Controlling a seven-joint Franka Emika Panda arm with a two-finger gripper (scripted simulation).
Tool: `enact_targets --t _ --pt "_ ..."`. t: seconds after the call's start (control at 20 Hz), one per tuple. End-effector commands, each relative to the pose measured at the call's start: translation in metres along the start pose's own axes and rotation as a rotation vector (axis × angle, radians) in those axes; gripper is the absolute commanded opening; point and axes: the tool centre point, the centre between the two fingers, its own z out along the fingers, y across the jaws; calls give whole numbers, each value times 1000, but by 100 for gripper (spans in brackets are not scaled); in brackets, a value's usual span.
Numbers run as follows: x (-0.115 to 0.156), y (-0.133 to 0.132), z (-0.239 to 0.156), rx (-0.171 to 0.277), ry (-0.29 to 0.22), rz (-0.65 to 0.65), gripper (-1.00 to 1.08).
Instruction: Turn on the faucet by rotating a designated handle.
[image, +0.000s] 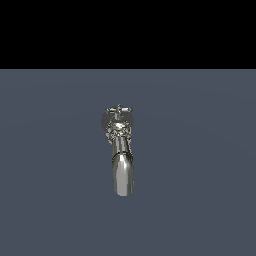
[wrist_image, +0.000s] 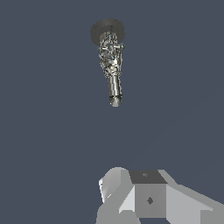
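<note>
A chrome faucet (image: 120, 150) stands on the grey floor in the middle of the exterior view. Its long spout (image: 122, 175) points toward the camera, and a small cross-shaped handle (image: 118, 110) sits at the far end above a round base. My gripper does not show in the exterior view. In the wrist view the faucet (wrist_image: 110, 61) lies well ahead of my gripper (wrist_image: 146, 192), with its round base (wrist_image: 107, 30) farthest away and the spout tip (wrist_image: 114, 101) nearest. Only grey and white parts of the gripper show at the picture's edge. It is apart from the faucet and holds nothing.
A flat grey floor (image: 200, 200) surrounds the faucet on all sides. A black band fills the upper part of the exterior view. No other objects show.
</note>
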Motion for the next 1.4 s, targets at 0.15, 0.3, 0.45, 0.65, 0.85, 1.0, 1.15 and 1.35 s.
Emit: enact_targets --t 0.15,0.3,0.45,0.65,0.85,1.0,1.15,1.35 --pt "27 5 71 -25 -97 27 -13" --pt "49 -16 110 -101 -127 -64 21" --pt "66 10 136 -106 -133 41 8" --pt "101 -15 180 -22 -128 110 -58" --pt "140 -2 221 27 -106 315 -69" --pt "180 -22 238 37 -42 336 -58" --pt "182 3 279 45 -55 299 22" --pt "214 23 297 3 -11 382 -34"
